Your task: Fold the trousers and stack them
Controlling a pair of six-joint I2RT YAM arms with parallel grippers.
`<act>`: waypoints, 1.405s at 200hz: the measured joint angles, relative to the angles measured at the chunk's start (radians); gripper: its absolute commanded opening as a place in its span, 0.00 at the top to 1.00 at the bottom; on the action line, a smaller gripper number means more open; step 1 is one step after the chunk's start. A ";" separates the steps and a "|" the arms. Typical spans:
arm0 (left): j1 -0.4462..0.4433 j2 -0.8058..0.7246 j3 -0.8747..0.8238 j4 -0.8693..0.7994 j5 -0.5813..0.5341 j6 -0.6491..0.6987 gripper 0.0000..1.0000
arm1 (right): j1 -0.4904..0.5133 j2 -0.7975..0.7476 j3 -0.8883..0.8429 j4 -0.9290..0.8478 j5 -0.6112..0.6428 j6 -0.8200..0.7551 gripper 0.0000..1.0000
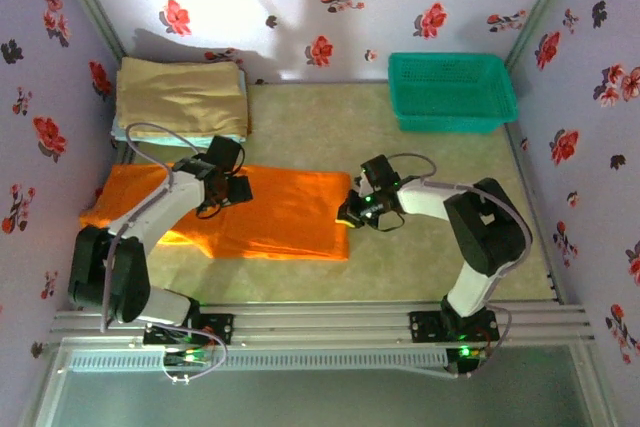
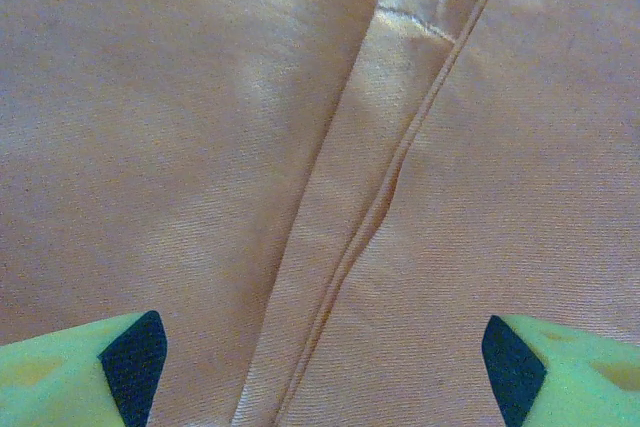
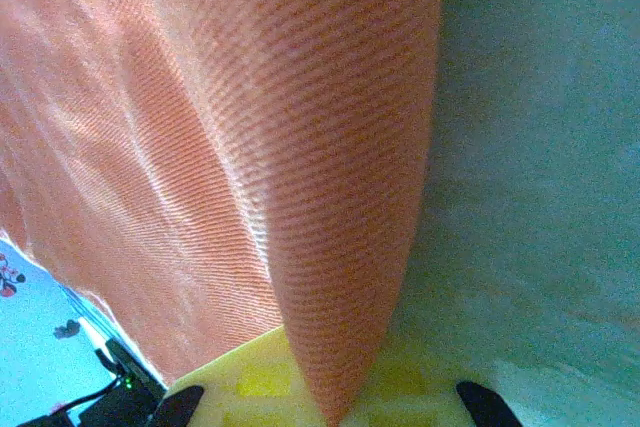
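Nearest, my right pincer [image 1: 352,215] is pinching the trousers' [image 1: 290,212] right edge, my left pincer [image 1: 238,190] is hovering wide above them; they are lying folded once, I judge, cross-folds and stacking pending.

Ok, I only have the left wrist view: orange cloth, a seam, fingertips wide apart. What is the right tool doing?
Observer: The right tool is shut on the right end of the bright orange soft cloth trousers.
Operator: Any other cloth around?
Observer: Yes, a folded tan cloth lies at the far left corner, beyond the trousers' left end.
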 measured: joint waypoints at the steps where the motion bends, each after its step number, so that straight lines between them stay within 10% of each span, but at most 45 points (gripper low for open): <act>1: 0.000 -0.001 0.000 0.000 0.000 0.000 0.14 | -0.001 -0.002 -0.001 0.000 0.000 0.000 1.00; 101: 0.002 -0.055 0.040 -0.001 0.038 -0.002 0.13 | -0.601 -0.373 0.050 -0.602 0.345 -0.232 1.00; 145: 0.034 -0.015 0.052 0.011 0.057 0.000 0.10 | -0.678 -0.330 0.241 -0.711 0.417 -0.284 1.00; 191: 0.188 -0.014 -0.111 0.129 0.164 -0.045 0.14 | -0.556 -0.282 0.398 -0.801 0.399 -0.295 1.00; 281: 0.431 -0.051 -0.352 0.365 0.401 -0.132 0.53 | 0.122 -0.014 0.896 -0.835 0.398 -0.062 1.00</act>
